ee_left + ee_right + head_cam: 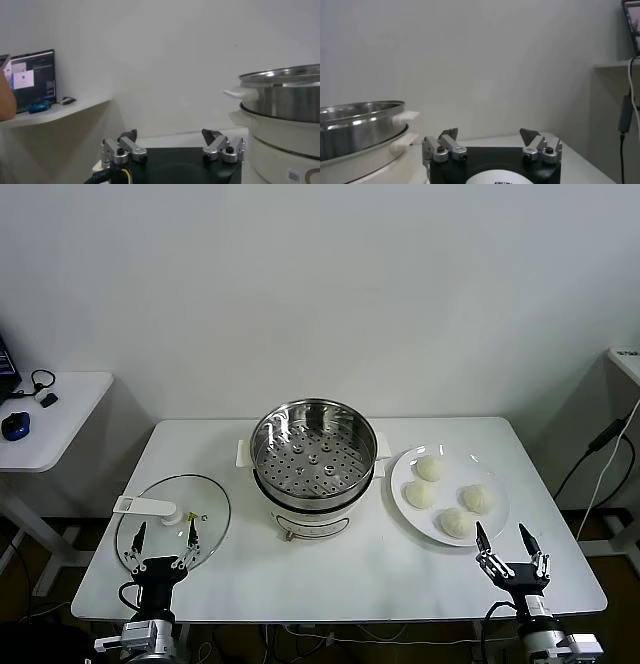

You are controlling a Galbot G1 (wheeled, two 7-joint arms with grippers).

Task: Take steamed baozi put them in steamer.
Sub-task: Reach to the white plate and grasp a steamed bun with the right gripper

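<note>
**A:** So, sweeping the head view from the left: the left gripper [162,541] sits at the lower left, over the near edge of the glass lid [172,521], fingers spread, holding nothing. It looks parked.

**B:** And the steamer [314,458]?

**A:** Centre of the frame, open on the white table [300,579], its perforated tray bare. Right of it, just beside it, is the white plate [412,505] with all four steamed baozi [429,469]. At the lower right the right gripper [511,552] hangs at the table's near edge, close to the nearest bun [457,523], jaws wide apart and empty.

**B:** Then nothing is picked yet. How should the reach go?

**A:** I'd take that nearest bun first, so the fingers needn't pass over the others. Come down with the jaws straddling it and clear of its neighbour, then close gently; soft dough will likely dent or tear if squeezed hard. Lift well clear of the steamer's rim before crossing over.

**B:** What can't you make out?

**A:** From the left wrist view, the steamer [280,107] is cut off at the right edge and the lid isn't shown. In the right wrist view, the steamer [362,125] is cropped at the left; the plate [501,177] isn't shown, and no bun appears. Whether the buns touch one another on the plate, I cannot tell.
</note>
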